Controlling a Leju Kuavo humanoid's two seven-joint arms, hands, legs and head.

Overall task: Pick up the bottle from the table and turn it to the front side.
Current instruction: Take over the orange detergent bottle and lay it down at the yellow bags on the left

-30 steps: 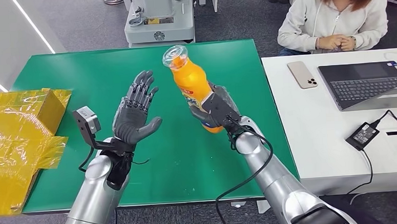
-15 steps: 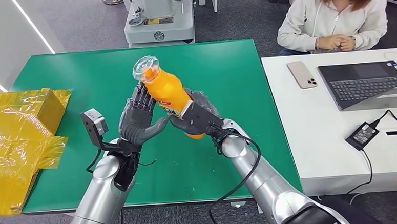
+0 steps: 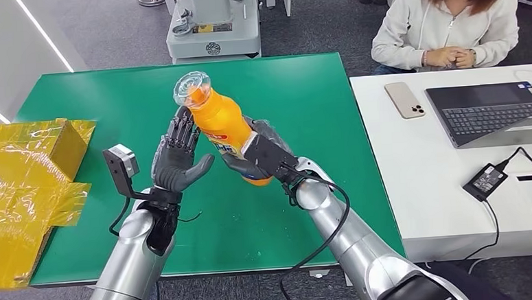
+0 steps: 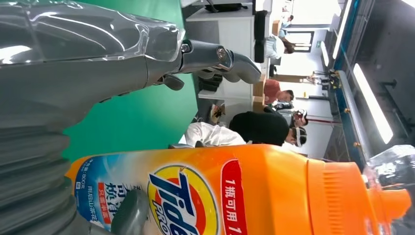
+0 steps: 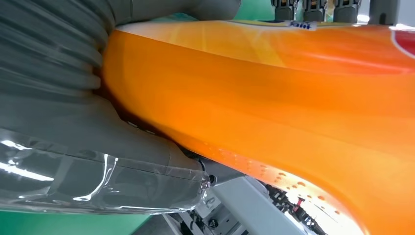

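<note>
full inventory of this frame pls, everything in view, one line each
bottle: 1, orange with clear cap, held tilted above the green table
green table: 1, green, centre
wrapped boxes: yellow film, table's left end
white table: 1, right side
phone: 1, pale, on white table
laptop: 1, dark, open, on white table
power adapter: 1, black, on white table
machine: 1, pale grey, behind green table
person: 1, seated, pale hoodie
left robot hand: grey, fingers apart, beside bottle
right robot hand: grey, grips bottle's lower body
</note>
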